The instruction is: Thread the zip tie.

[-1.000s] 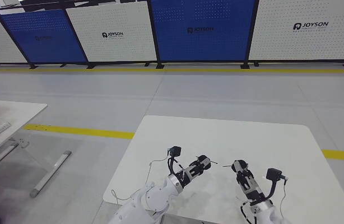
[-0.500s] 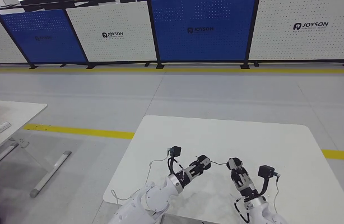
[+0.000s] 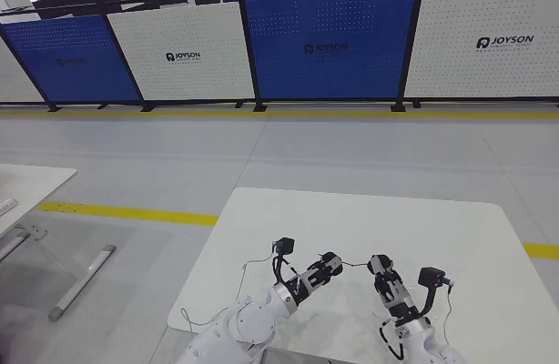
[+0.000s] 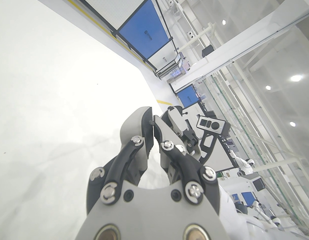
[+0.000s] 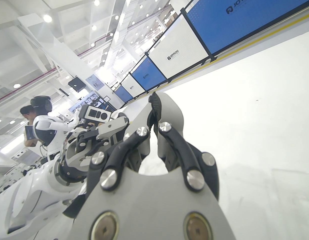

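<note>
My left gripper and right gripper both clenched on the zip tie; thin, light, springy, likely slick; I'd pinch close to each end.

Large industrial hall set up as a robot laboratory, where I worked. Freestanding blue and white perforated partition panels fenced my bay, and a yellow painted line crossed the smooth grey floor. My flat white table stood well apart from a second white table. Round ceiling lamps hung high overhead, and a white humanoid robot stood at a neighbouring station.
</note>
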Available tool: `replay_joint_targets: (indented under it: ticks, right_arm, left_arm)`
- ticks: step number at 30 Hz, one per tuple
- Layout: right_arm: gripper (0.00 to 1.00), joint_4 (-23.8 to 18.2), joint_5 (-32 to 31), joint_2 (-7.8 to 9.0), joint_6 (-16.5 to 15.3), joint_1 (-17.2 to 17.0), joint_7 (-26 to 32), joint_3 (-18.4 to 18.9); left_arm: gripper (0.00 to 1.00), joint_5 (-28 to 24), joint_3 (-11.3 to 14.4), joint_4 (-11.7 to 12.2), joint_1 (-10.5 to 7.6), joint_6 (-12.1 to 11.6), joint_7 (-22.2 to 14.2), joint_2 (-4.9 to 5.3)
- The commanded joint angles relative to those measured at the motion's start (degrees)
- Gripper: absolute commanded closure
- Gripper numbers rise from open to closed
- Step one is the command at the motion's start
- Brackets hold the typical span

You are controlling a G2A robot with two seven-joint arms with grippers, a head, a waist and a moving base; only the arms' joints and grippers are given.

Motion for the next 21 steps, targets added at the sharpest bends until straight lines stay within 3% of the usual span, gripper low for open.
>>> replay_joint_targets:
  ticks: [1,21]
  right_arm:
    - [1.00,0.2,0.5,-0.11,-0.1,0.1,0.5,0.2]
    - [1.00,0.1,-0.6,-1.01,-0.8,-0.3,1.4,0.9]
  left_arm:
    - [1.00,0.0,0.0,0.0,0.00,0.0,0.0,0.00]
    - [1.00,0.0,0.0,0.0,0.00,0.0,0.0,0.00]
